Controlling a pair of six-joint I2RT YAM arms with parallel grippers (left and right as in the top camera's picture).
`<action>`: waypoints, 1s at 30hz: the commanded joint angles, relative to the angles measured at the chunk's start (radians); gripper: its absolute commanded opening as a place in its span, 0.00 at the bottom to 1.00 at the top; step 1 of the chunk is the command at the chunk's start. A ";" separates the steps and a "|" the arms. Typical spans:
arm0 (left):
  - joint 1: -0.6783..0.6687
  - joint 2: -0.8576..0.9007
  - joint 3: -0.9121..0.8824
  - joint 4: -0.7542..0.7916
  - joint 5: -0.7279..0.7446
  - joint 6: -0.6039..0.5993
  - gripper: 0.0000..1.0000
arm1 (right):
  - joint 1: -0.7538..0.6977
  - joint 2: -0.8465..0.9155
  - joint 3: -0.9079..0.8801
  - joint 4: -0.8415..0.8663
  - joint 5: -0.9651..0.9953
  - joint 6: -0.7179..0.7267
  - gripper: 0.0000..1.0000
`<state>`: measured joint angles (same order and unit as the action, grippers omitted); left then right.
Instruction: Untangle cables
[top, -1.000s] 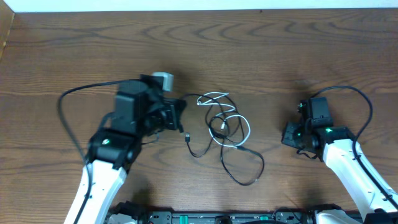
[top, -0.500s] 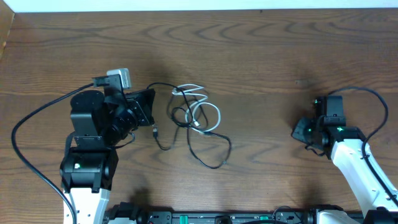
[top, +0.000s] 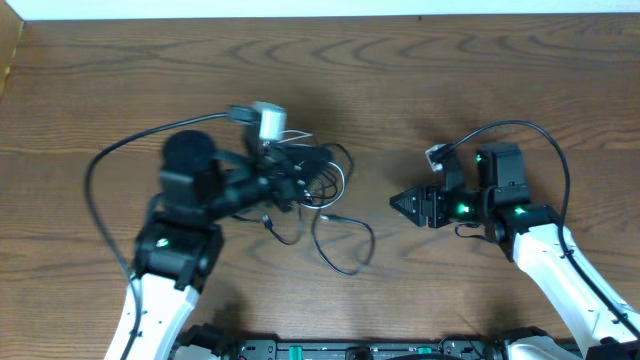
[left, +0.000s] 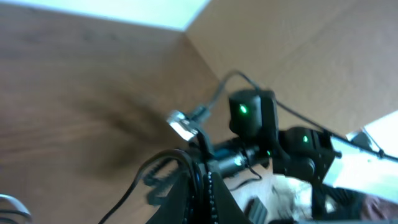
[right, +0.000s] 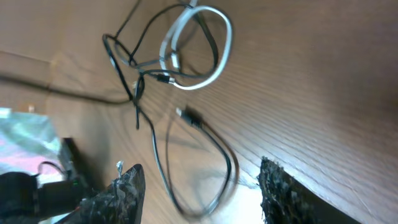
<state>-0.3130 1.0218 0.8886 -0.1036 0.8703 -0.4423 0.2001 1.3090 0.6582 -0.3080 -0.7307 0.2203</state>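
Sprawling slightly left of mid-counter, the cables (top: 325, 190) are seen as one loose tangle on the wooden counter (top: 480, 80), well apart from every edge. Open wood is noted on the far side, up to the white strip (top: 300, 8) along the far edge, and across the whole right half behind the right arm. Both arms are brought in from the near edge.

Left tool (top: 308, 175): held high above the left part of the tangle. In its wrist view the fingers are seen pressed together, with a black cord arching out at their tips, so the cables are taken as pinched there. Which cord is pinched cannot be told.

Right tool (top: 402, 203): pointed left at the tangle, near it but apart. Its fingers (right: 127, 186) are spread wide; rough, dark, textured pads are noted.

White cable (right: 228, 40): thin, smooth, curled into a rounded loop and crossed by black strands.

Black cable (top: 350, 271): thin, matte, drawn out into a long open loop toward the near side, lying flat. A small dark plug (right: 189, 116) is seen on it.

Counter surface: dark brown, with a strong wavy grain.
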 joint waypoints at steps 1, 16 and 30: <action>-0.114 0.051 0.004 0.041 -0.039 -0.008 0.08 | 0.012 -0.006 0.001 -0.030 0.171 0.058 0.55; -0.253 0.179 0.006 -0.070 -0.521 0.090 0.87 | 0.010 -0.006 0.001 -0.142 0.336 0.072 0.56; -0.253 0.432 0.005 -0.306 -0.622 0.073 0.86 | 0.010 -0.006 0.001 -0.157 0.336 0.071 0.56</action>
<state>-0.5667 1.4269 0.8890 -0.4000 0.2764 -0.3664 0.2081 1.3090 0.6582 -0.4610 -0.4026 0.2817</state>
